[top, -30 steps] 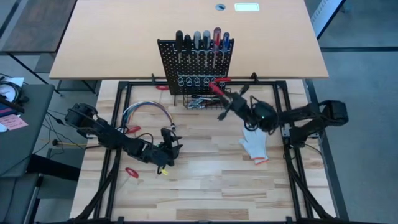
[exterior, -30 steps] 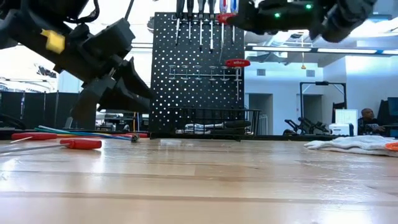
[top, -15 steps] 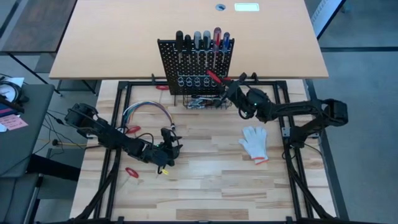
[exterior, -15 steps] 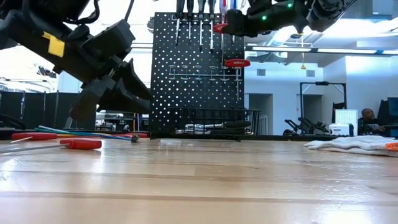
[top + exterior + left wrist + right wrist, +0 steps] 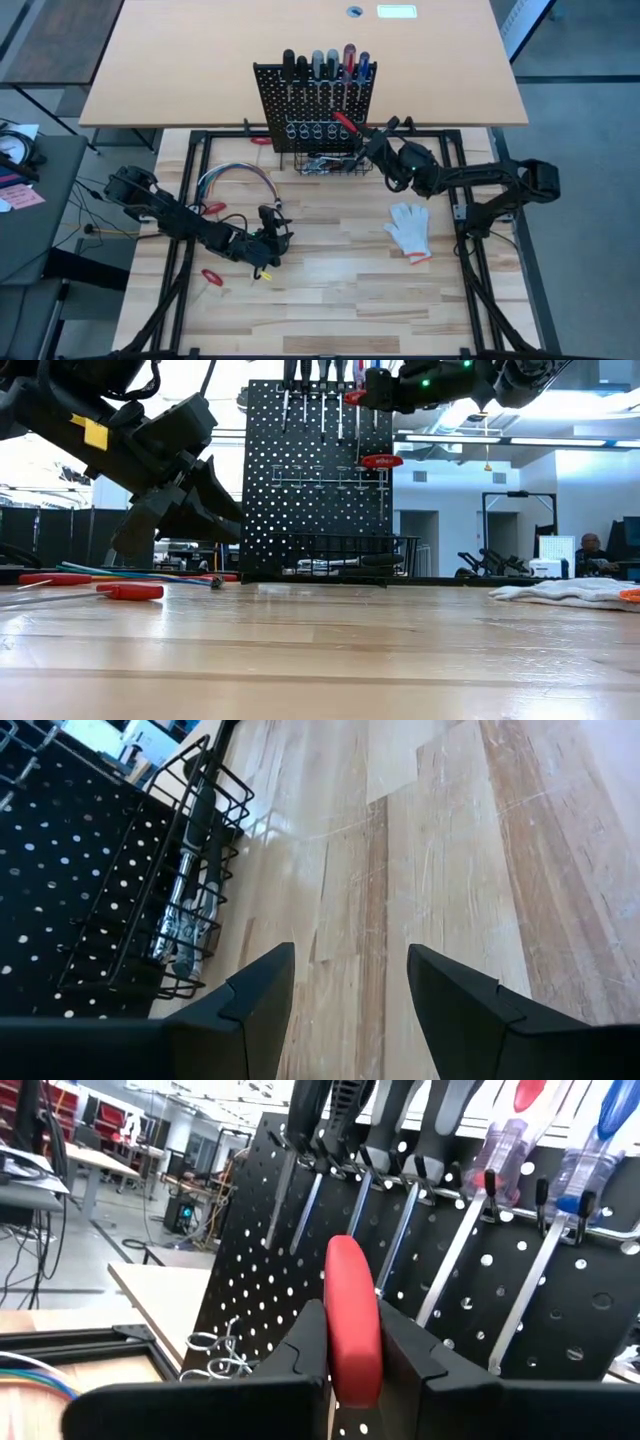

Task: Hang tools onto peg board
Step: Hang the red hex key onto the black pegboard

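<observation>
The right end effector [image 5: 368, 143] is up high, right in front of the peg board [image 5: 270, 100]. Its 2 fingers squeeze a red T-handled hex key, and the red handle sticks out toward the board. In the right wrist view the handle sits tight between both dark fingers, close to the board's holes.

The peg board stands upright at the back of the counter [image 5: 330, 270]. A row of screwdrivers [image 5: 325, 65] already hangs along its top, with black, grey, red and blue handles. Lower on the board, 1 more red handle [image 5: 381, 461] shows in the low view. A black wire basket [image 5: 190, 870] sits at the foot of the board with silvery wrenches [image 5: 185, 935] lying inside.

The left end effector [image 5: 272, 240] hangs low over the counter, well apart from the board. Its fingers are spread wide and hold nothing.

A white glove [image 5: 410, 228] lies on the counter near the right arm. A bundle of coloured cables [image 5: 235, 178] lies on the left side. A red tool [image 5: 211, 276] lies near the left arm, close to the front edge.
</observation>
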Tool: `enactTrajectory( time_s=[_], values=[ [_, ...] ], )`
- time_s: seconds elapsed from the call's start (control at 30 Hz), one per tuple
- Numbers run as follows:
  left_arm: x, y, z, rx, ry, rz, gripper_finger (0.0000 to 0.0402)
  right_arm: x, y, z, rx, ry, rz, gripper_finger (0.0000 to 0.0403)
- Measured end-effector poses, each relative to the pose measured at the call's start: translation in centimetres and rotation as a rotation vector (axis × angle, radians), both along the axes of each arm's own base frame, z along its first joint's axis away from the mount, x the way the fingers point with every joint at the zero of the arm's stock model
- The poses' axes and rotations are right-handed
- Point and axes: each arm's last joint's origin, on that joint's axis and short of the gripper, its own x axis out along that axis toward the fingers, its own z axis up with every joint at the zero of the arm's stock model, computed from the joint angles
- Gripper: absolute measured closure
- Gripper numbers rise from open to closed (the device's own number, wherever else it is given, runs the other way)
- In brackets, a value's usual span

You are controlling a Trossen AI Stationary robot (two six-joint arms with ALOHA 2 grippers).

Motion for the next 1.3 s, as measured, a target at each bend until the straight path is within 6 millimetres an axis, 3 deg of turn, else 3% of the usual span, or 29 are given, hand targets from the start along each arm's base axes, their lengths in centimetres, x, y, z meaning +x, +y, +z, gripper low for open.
enactTrajectory(
  time_s=[0.5, 0.7, 0.97, 1.3],
  values=[
    [0.0, 0.0, 0.0, -0.001, -0.001, 0.0, 0.0213, -0.5, -2.5, -1.7, 0.155, 0.062, -0.031, 0.0356],
    [0.0, 0.0, 0.0, -0.009, -0.006, 0.004, 0.0213, -0.5, -2.7, -1.9, 0.177, 0.062, -0.034, 0.0353],
    [0.0, -0.1, -0.1, -0.039, -0.003, -0.019, 0.0213, -0.5, -2.7, -2.1, 0.215, 0.056, -0.03, 0.0308],
    [0.0, -0.1, -0.1, -0.039, -0.003, -0.019, 0.0213, -0.4, -2.6, -2.2, 0.2, 0.083, -0.013, 0.0301]
  ],
)
